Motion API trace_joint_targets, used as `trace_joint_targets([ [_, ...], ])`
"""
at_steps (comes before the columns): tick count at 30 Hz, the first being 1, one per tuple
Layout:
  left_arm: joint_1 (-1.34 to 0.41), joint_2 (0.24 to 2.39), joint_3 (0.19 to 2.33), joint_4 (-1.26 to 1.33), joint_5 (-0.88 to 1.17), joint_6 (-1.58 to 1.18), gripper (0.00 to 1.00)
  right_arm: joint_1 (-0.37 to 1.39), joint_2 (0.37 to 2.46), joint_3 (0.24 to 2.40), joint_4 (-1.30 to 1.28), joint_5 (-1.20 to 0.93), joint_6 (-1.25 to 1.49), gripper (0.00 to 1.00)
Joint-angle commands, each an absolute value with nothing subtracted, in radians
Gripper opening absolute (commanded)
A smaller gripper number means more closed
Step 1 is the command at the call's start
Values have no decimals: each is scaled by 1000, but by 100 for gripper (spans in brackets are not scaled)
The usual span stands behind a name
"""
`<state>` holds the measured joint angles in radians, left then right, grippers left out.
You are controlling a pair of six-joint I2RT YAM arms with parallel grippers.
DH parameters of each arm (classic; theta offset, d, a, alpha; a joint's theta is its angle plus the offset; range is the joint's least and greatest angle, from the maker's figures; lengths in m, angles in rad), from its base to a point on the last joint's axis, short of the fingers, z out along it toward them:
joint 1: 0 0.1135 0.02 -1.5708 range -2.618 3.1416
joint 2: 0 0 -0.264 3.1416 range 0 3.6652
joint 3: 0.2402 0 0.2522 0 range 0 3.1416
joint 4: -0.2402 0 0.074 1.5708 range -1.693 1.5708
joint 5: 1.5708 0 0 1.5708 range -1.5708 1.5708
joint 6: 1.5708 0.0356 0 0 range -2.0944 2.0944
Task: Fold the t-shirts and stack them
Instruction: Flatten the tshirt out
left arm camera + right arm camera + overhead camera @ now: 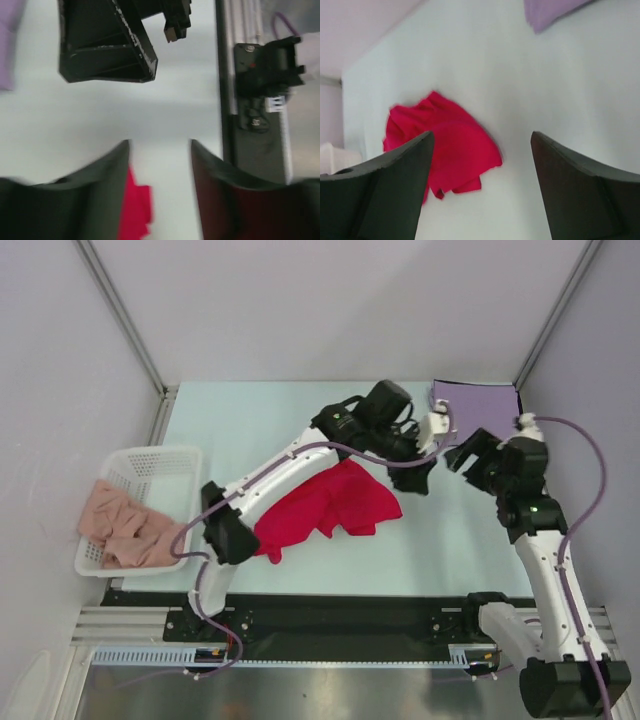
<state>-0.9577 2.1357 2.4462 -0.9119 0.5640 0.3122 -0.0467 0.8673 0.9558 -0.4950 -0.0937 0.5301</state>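
crimson t-shirt (335, 505) is lying crumpled, to the right of the basket (160, 452); lavender t-shirt (480, 405) is lying folded, much farther right of the basket. left gripper (160, 145) is hanging half open and right gripper (481, 135) wide open, both holding nothing, also right of the basket. risk: closing on bunched layers is likely lifting a wad, not one edge; closely spaced arms are risking collision.
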Motion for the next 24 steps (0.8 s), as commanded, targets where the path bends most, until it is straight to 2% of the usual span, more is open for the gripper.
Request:
trace_joint_targets([
  [1, -799, 1805, 2183, -857, 744, 192, 63, 160, 900, 869, -488, -88, 520, 84],
  [2, -738, 1730, 1958, -721, 765, 158, 86, 220, 917, 852, -477, -36, 525, 86],
  [3, -677, 1577, 1863, -666, 755, 134, 92, 292, 931, 841, -450, -2, 549, 86],
  [4, -560, 1518, 1788, -626, 727, 127, 100, 355, 945, 830, -427, 64, 558, 87],
  [5, -505, 1465, 1693, -617, 692, 143, 100, 491, 959, 810, -364, 90, 574, 89],
  [7, -372, 1375, 1654, -670, 545, 211, 100, 625, 1031, 811, -299, 162, 571, 91],
  [8, -329, 1352, 1611, -719, 496, 224, 100, 763, 1069, 831, -244, 185, 555, 93],
  [12, -100, 1227, 1425, -724, 396, 238, 100, 999, 1291, 960, -161, 203, 407, 95],
  [18, 182, 1138, 1220, -724, 316, 287, 100, 1227, 1715, 1321, -264, 115, 167, 92],
  [19, 195, 1132, 1188, -718, 313, 290, 100, 1247, 1808, 1362, -290, 107, 144, 91],
  [24, 207, 1115, 1144, -715, 311, 298, 100, 1296, 2009, 1549, -425, 146, 97, 85],
])
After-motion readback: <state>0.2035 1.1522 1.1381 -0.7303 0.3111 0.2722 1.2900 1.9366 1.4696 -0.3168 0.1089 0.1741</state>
